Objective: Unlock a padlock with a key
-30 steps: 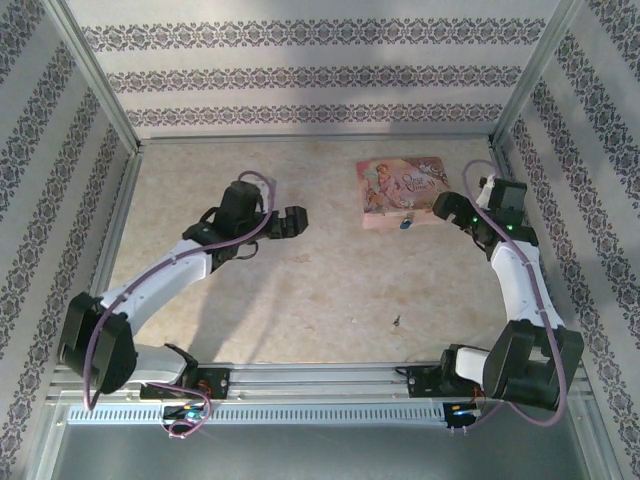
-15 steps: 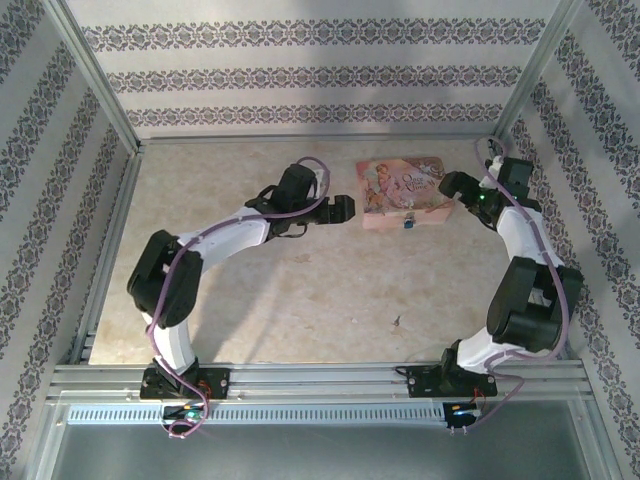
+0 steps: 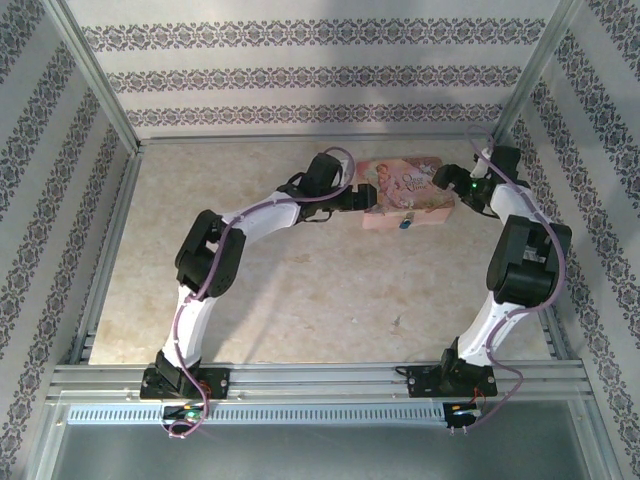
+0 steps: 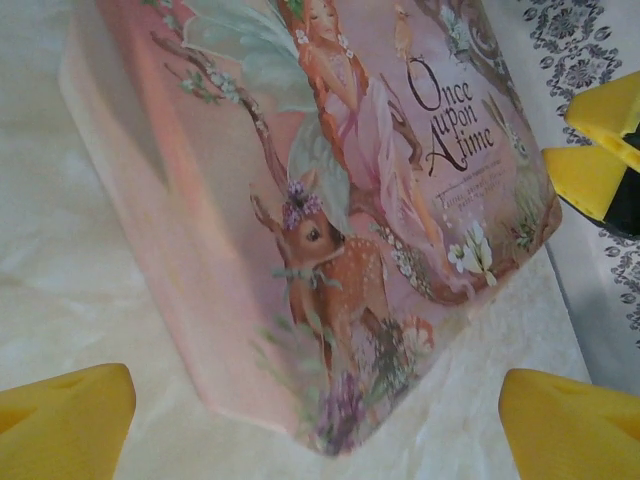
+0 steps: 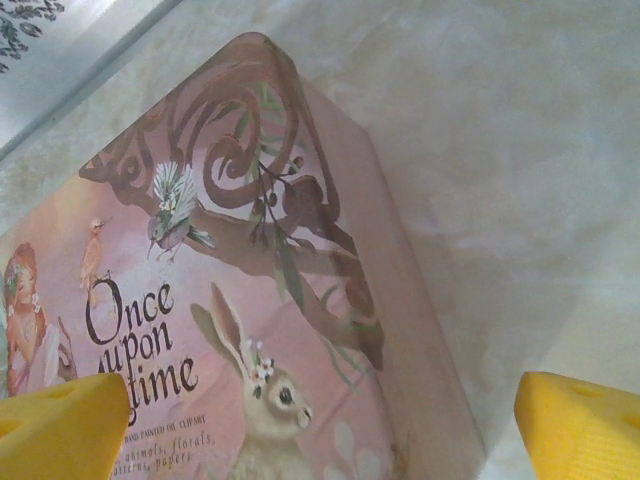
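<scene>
The padlock (image 3: 405,224) is sitting right at the near side of the pink box (image 3: 400,188), while the key (image 3: 397,322) is lying well apart on the bare surface (image 3: 300,290), toward its near edge. The left pincer (image 3: 366,197) and right pincer (image 3: 446,181) are hovering at the box's opposite ends, both spread wide, pinching nothing. Any nudge risks sliding the box and swinging the lock off line. The thin key may be skidding away when pinched.

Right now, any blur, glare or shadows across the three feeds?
Top external: even light, soft arm shadows on the table; padlock barely resolvable. Left wrist: pink box slightly soft, table washed out. Right wrist: lettering legible, fingertips blurred.
</scene>
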Controlling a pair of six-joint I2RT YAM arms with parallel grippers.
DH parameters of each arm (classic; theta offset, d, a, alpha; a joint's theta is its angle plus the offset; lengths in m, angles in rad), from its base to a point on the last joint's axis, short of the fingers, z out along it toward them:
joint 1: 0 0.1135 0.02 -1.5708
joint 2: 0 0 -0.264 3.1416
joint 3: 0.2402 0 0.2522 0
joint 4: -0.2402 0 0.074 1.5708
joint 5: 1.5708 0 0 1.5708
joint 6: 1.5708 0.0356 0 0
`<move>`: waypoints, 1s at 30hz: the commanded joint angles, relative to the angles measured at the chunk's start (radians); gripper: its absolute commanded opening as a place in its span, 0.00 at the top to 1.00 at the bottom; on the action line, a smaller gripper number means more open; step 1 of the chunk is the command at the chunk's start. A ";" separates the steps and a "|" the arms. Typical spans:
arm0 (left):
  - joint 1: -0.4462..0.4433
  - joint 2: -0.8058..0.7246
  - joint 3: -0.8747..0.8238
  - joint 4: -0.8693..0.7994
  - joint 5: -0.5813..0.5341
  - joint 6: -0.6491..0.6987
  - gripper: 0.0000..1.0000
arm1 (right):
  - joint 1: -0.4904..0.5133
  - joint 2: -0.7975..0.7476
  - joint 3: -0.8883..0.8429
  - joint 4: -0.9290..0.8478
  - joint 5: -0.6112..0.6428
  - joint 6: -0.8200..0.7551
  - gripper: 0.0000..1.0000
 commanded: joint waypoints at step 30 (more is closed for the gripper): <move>0.006 0.012 0.085 -0.121 0.047 0.075 0.06 | 0.158 -0.159 -0.192 0.020 -0.208 -0.006 0.02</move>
